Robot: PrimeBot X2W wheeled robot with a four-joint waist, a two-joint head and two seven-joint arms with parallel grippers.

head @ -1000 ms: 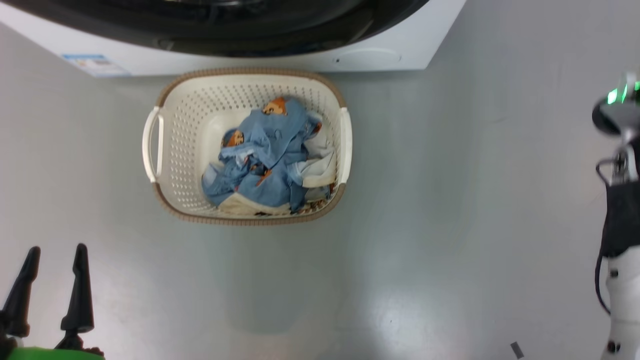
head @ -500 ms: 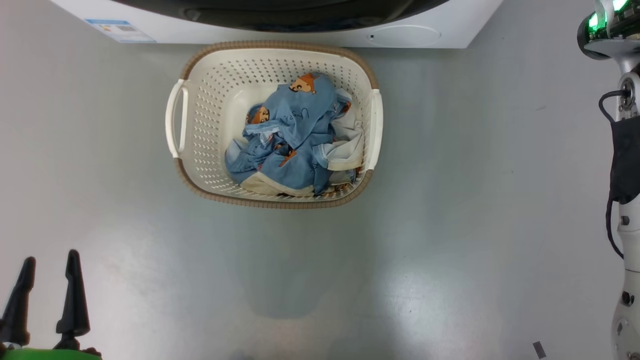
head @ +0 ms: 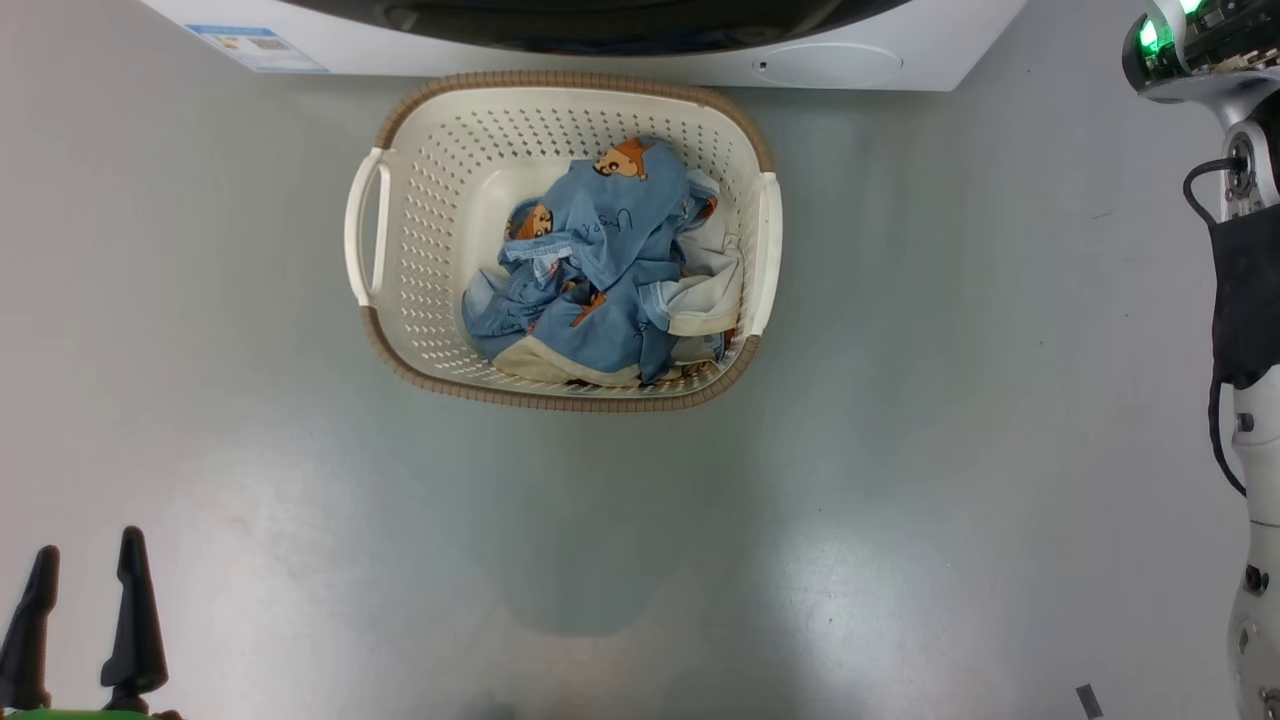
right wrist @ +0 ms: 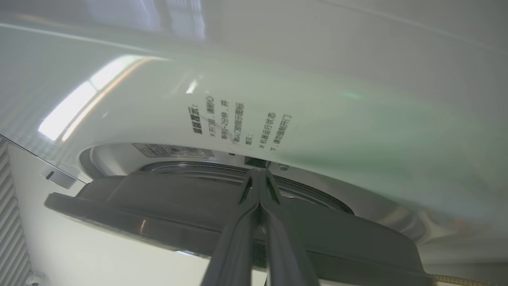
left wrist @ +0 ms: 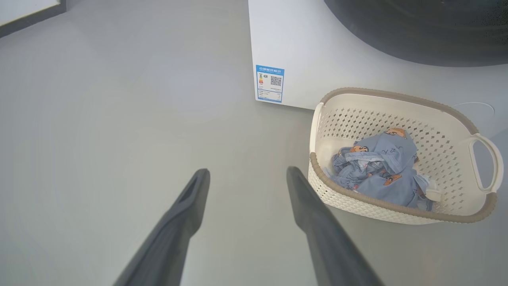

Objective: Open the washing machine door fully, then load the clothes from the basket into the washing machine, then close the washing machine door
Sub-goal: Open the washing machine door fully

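The head camera has shifted since the earlier picture, so the left gripper (head: 88, 545) sits lower in frame, fingers apart and empty. Beyond it, the clothes (head: 600, 270) lie in the basket (head: 560, 400), just before the washing machine (head: 700, 65). The right wrist view adds the right gripper (right wrist: 258, 171), fingers pressed together behind the washing machine door (right wrist: 158, 210), which stands ajar. They may slip off the glossy rim.

Head overhead, left wrist oblique, sharing basket (head: 440, 200)

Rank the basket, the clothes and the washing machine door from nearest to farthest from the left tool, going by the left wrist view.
1. basket: its near rim corner sits just right of the left tool.
2. clothes: heaped inside the basket, further right.
3. washing machine door: dark rim at the upper right, beyond the basket.
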